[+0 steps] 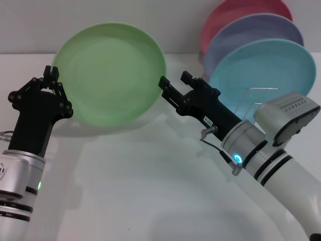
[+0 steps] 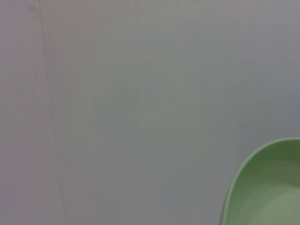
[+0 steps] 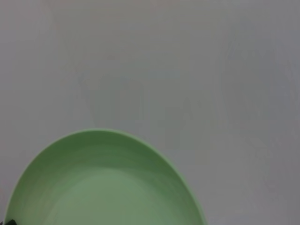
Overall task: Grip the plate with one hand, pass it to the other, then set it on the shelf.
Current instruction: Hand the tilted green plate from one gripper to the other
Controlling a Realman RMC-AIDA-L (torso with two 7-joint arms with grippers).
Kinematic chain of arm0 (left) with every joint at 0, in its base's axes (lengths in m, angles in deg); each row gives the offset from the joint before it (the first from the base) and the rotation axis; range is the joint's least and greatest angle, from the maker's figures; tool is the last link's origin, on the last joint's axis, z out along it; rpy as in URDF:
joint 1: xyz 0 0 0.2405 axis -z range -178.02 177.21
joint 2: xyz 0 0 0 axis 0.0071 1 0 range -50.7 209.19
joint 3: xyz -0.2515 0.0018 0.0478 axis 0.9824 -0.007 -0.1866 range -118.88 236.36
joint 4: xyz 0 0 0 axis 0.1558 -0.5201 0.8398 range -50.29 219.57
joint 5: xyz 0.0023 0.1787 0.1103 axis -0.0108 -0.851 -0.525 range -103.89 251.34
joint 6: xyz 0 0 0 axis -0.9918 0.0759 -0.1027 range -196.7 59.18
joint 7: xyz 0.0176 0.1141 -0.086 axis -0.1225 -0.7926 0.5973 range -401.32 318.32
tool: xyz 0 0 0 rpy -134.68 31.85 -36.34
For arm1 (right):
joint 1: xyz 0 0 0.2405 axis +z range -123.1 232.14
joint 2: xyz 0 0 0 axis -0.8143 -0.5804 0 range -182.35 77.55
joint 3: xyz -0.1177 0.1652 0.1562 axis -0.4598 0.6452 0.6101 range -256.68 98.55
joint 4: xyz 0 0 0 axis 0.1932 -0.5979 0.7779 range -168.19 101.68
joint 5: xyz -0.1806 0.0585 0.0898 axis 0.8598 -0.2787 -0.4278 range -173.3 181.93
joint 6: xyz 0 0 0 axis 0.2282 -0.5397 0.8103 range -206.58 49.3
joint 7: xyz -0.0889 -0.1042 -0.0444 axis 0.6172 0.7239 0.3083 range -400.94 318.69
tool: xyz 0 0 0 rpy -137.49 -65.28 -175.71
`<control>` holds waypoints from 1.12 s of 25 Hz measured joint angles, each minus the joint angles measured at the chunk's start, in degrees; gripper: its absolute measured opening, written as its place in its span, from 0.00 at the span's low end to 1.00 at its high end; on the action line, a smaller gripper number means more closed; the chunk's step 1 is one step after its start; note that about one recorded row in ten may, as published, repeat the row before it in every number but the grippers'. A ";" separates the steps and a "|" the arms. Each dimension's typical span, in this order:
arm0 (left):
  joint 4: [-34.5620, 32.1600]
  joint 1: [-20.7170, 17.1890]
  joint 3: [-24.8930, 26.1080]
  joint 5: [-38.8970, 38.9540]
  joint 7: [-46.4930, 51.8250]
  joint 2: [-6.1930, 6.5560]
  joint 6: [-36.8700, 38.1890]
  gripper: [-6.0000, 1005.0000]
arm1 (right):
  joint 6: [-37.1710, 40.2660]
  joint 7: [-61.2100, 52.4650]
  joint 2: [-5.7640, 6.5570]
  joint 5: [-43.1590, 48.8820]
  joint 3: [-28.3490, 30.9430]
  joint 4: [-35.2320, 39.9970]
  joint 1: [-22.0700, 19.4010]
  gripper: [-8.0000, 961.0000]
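plate: light green plate (image 1: 110, 73) held up off the white table (image 1: 150, 191), tilted with its face toward the head camera, in front of the grey wall (image 1: 30, 25). it sits between the two grippers, left of the rack.
left gripper: left gripper (image 1: 51, 75) at the plate's left edge, fingers drawn close together on the rim. looks like it is pinching the plate.
right gripper: right gripper (image 1: 174, 80) at the plate's right edge, jaws spread wide. one finger (image 1: 166, 85) sits right at the rim, the other (image 1: 189, 78) stands off to the side. contact with the rim is probably there, but the head view does not settle it.
shelf: thin wire shelf (image 1: 261, 98) at far right, mostly hidden behind the right arm.
other plates: light blue plate (image 1: 266, 70), lavender plate (image 1: 256, 32) and pink plate (image 1: 241, 12) stand upright in the shelf, blue nearest the camera, pink at the back.
wrist views: left wrist shows only a slice of the plate edge against the wall. right wrist shows the plate's upper rim and face.
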 joint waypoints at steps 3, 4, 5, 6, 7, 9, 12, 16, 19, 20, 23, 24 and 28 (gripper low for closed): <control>0.01 0.00 -0.07 0.00 0.00 0.00 -0.06 0.04 | 0.00 -0.02 0.00 0.00 0.00 0.00 -0.10 0.72; 0.02 -0.02 -0.11 0.00 0.00 0.00 -0.08 0.04 | 0.00 -0.12 -0.01 0.00 0.00 -0.05 -0.12 0.72; 0.02 -0.06 -0.17 0.00 0.00 0.00 -0.09 0.04 | -0.01 -0.20 -0.01 0.00 0.00 -0.19 -0.11 0.72; 0.02 -0.10 -0.24 0.00 0.01 0.00 -0.08 0.04 | 0.00 -0.21 -0.02 0.00 0.00 -0.27 -0.12 0.72; 0.02 -0.13 -0.32 0.00 0.01 0.00 -0.08 0.04 | 0.00 -0.20 -0.02 0.00 0.00 -0.39 -0.15 0.71; 0.02 -0.18 -0.56 0.00 0.02 0.00 -0.08 0.04 | 0.00 -0.20 -0.04 0.00 0.00 -0.44 -0.23 0.71; 0.02 -0.23 -1.36 0.00 -0.08 0.00 0.02 0.04 | 0.00 -0.20 -0.06 0.00 0.00 -0.49 -0.27 0.70; 0.02 -0.12 -2.39 0.00 -1.75 0.00 0.20 0.04 | -0.22 -0.16 -0.09 -0.13 0.00 -0.55 -0.22 0.69; 0.02 -0.06 -2.59 -0.01 -2.10 0.00 0.26 0.04 | -1.16 -0.14 -0.09 -0.17 0.42 -0.55 0.03 0.69; 0.02 -0.06 -2.53 -0.01 -2.11 0.00 0.27 0.04 | -1.48 -0.14 -0.09 -0.17 0.63 -0.55 0.10 0.69; -0.06 -0.06 -2.17 0.01 -2.14 0.00 0.26 0.04 | -2.53 0.10 -0.09 -0.17 1.24 -0.53 0.38 0.68; -0.21 -0.05 -2.07 0.03 -2.14 0.00 0.26 0.04 | -2.78 0.28 -0.09 -0.17 1.53 -0.52 0.51 0.68; -0.95 0.13 -1.63 0.17 -1.75 0.00 0.04 0.04 | -2.96 2.50 -0.07 -0.15 1.72 -0.41 0.88 0.67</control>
